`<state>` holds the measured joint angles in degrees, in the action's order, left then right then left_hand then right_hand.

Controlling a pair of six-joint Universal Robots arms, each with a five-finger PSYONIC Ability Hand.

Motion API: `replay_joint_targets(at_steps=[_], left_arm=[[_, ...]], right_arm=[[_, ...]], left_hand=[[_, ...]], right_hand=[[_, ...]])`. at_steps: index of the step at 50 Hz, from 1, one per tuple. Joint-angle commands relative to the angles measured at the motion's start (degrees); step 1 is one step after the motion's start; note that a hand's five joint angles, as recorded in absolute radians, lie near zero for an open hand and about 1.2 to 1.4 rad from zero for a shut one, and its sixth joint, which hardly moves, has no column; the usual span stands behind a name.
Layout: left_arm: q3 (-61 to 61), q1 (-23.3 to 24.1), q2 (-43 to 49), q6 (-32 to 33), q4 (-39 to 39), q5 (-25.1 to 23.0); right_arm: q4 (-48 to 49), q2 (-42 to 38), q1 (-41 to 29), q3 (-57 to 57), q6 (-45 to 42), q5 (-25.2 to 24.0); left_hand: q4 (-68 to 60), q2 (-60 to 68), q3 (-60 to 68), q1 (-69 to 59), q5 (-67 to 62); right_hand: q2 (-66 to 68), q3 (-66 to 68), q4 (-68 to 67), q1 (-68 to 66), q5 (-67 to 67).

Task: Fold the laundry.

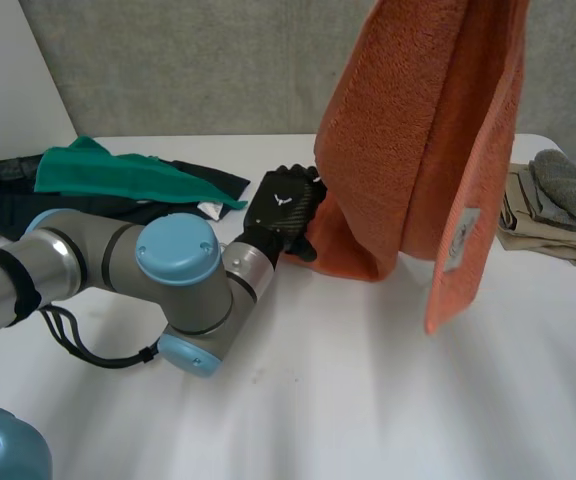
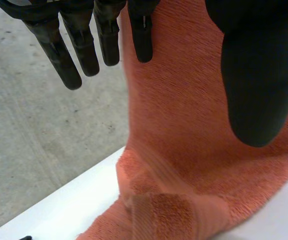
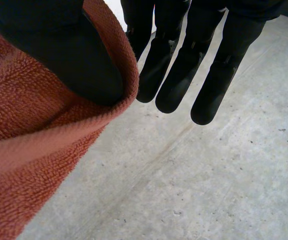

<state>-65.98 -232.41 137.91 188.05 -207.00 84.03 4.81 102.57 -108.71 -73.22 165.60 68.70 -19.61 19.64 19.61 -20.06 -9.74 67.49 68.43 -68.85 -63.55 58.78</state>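
An orange towel [image 1: 418,150] hangs upright from above the head view, and its lower end rests on the white table [image 1: 368,380]. A white label [image 1: 461,240] shows on its right flap. My left hand [image 1: 286,205] is at the towel's lower left edge. In the left wrist view this hand [image 2: 254,75] is open, fingers [image 2: 84,45] straight and thumb spread, with the towel [image 2: 184,150] just beyond the palm. In the right wrist view my right hand [image 3: 209,75] has its thumb [image 3: 59,45] pressed into a fold of the towel [image 3: 34,150], pinching the towel's top edge.
A green cloth [image 1: 118,170] lies on a black garment [image 1: 8,195] at the table's back left. A pile of beige and grey clothes [image 1: 558,205] sits at the back right. My left arm [image 1: 168,260] stretches across the left of the table.
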Motion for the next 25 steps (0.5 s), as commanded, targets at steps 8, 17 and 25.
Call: replay_joint_targets(at_steps=[8,17,25], left_arm=[[-14.2,-6.6,-11.0,-1.2,4.1,8.7],[-7.2,-6.8,-7.7,-1.3,2.2,1.9],[2.1,-1.7,2.5,-1.2,3.0,-4.4]], right_arm=[[-1.6,-0.1,0.3,0.5,-0.2,-1.4],[-1.7,0.0,-0.5,0.5,0.1,-1.1],[-1.9,1.7,-0.4,0.8,1.2,-1.0]], left_hand=[[-4.4,4.4,4.4,-4.0,-4.3],[3.5,-3.5,-3.5,4.0,3.6],[3.2,-3.2,-3.2,3.6,3.3]], right_hand=[[12.5,11.6,-11.1,-16.5,11.2],[12.5,11.6,-11.1,-16.5,11.2],[12.5,11.6,-11.1,-16.5,11.2]])
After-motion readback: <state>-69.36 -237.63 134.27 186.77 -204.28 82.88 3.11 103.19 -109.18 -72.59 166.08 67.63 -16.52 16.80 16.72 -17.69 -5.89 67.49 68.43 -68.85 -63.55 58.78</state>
